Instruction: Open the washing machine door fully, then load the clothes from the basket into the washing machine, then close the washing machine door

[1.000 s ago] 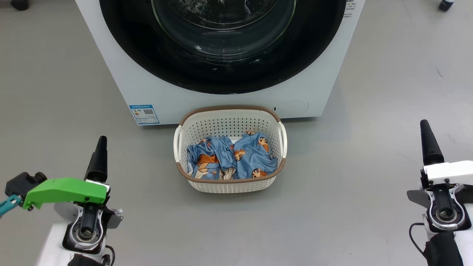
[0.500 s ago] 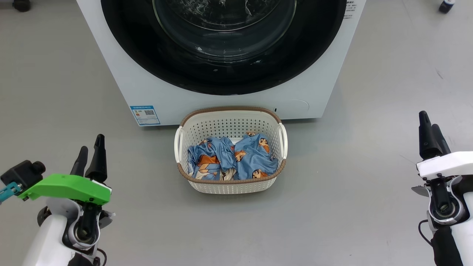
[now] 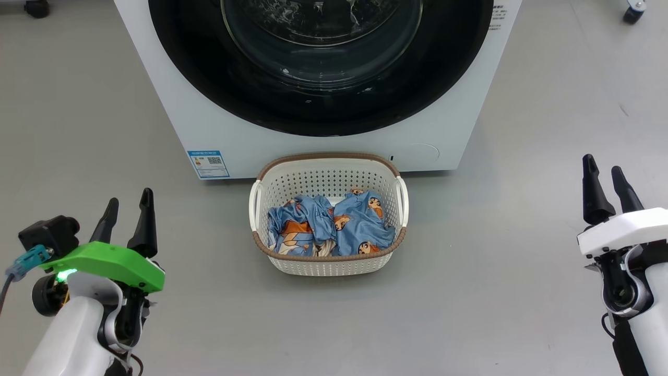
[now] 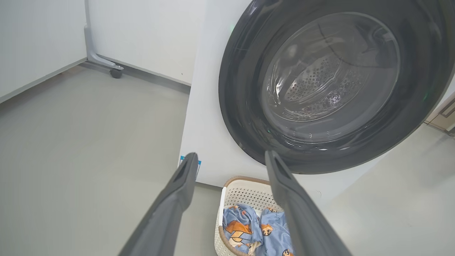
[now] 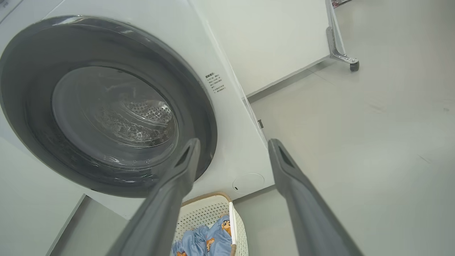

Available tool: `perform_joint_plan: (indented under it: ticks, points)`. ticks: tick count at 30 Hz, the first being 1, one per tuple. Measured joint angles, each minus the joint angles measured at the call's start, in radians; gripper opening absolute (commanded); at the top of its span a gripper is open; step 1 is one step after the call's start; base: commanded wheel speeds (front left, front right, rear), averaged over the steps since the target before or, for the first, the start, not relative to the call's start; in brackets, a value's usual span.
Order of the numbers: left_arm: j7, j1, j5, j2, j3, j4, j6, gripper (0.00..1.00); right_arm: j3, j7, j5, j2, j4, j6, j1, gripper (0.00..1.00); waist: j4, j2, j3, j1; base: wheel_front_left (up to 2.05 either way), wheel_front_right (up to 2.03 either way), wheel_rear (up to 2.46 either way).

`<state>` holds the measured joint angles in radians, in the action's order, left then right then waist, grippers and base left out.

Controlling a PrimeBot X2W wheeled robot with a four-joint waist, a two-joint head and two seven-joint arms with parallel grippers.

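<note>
Washing machine door (image 3: 321, 68) shut, loaded basket in front of it
Head view: the basket (image 3: 329, 263) stood just before the washing machine (image 3: 172, 109), holding the clothes (image 3: 334, 230); the left gripper (image 3: 129, 197) and right gripper (image 3: 603, 163) flanked it, well apart. Wrist views: each gripper's fingers (image 4: 177, 199) were spread, empty, pointing at the door.

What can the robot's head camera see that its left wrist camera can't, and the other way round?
Head camera alone: the right pincer, open, and the whole basket with both handles. Left wrist camera alone: the drum's little holes through the glass, and a white wall behind. Both: the closed washing machine door, the blue clothes in the basket, and the open left pincer.
</note>
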<state>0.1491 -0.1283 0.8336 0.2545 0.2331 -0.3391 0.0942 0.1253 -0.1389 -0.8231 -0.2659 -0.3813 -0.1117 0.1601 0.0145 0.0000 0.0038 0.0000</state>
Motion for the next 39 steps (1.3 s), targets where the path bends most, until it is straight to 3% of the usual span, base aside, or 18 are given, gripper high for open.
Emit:
perform_joint_plan:
  ticks: [11,25,30,39]
  points:
    - [0.041,-0.017,-0.174,0.015,0.022,-0.005,-0.037,1.00,0.062,-0.045,0.171,-0.047,-0.027,0.018,0.024,1.00,0.011,0.0000,-0.003,0.0000,0.00,0.00,0.00]
    - [0.084,-0.022,-0.354,0.034,0.057,-0.010,-0.044,1.00,0.122,-0.091,0.347,-0.083,-0.062,0.035,0.051,1.00,0.013,0.0000,-0.005,0.0000,0.00,0.00,0.00]
    - [0.100,-0.028,-0.416,0.045,0.060,-0.013,-0.050,1.00,0.127,-0.110,0.374,-0.083,-0.078,0.035,0.062,1.00,0.013,0.0000,-0.006,0.0000,0.00,0.00,0.00]
    - [0.100,-0.034,-0.417,0.038,0.038,-0.031,-0.051,1.00,0.114,-0.111,0.376,-0.080,-0.078,0.035,0.063,1.00,0.015,0.0000,-0.006,0.0000,0.00,0.00,0.00]
